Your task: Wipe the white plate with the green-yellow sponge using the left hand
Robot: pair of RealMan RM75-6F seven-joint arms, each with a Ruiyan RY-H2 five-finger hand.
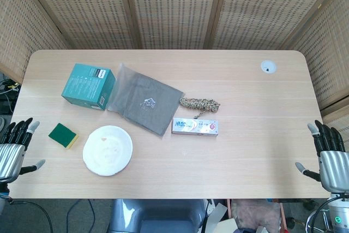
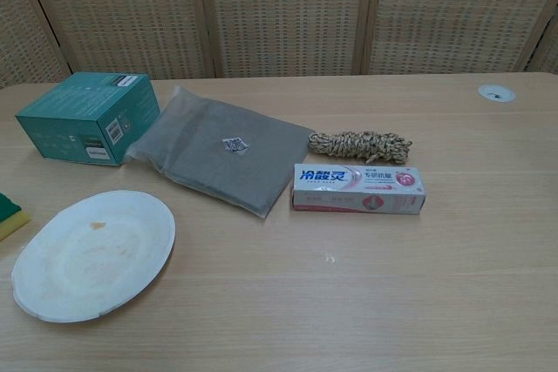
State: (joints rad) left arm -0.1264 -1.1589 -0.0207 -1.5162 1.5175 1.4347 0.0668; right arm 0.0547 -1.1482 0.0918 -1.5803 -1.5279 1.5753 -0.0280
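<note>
The white plate (image 1: 107, 150) lies flat near the table's front left, with faint brownish smears on it; the chest view shows the plate (image 2: 93, 254) at lower left. Just left of it the green-yellow sponge (image 1: 64, 135) rests green side up, and only a corner of the sponge (image 2: 9, 215) shows at the chest view's left edge. My left hand (image 1: 15, 145) hovers at the table's left edge, open and holding nothing, a short way left of the sponge. At the right edge my right hand (image 1: 328, 152) is open and holds nothing. Neither hand appears in the chest view.
A teal box (image 1: 88, 86) stands behind the sponge. A grey plastic packet (image 1: 143, 100) lies beside it, then a coil of rope (image 1: 199, 103) and a toothpaste box (image 1: 195, 126) mid-table. A round cable hole (image 1: 268, 67) is at the far right. Woven screens stand behind the table.
</note>
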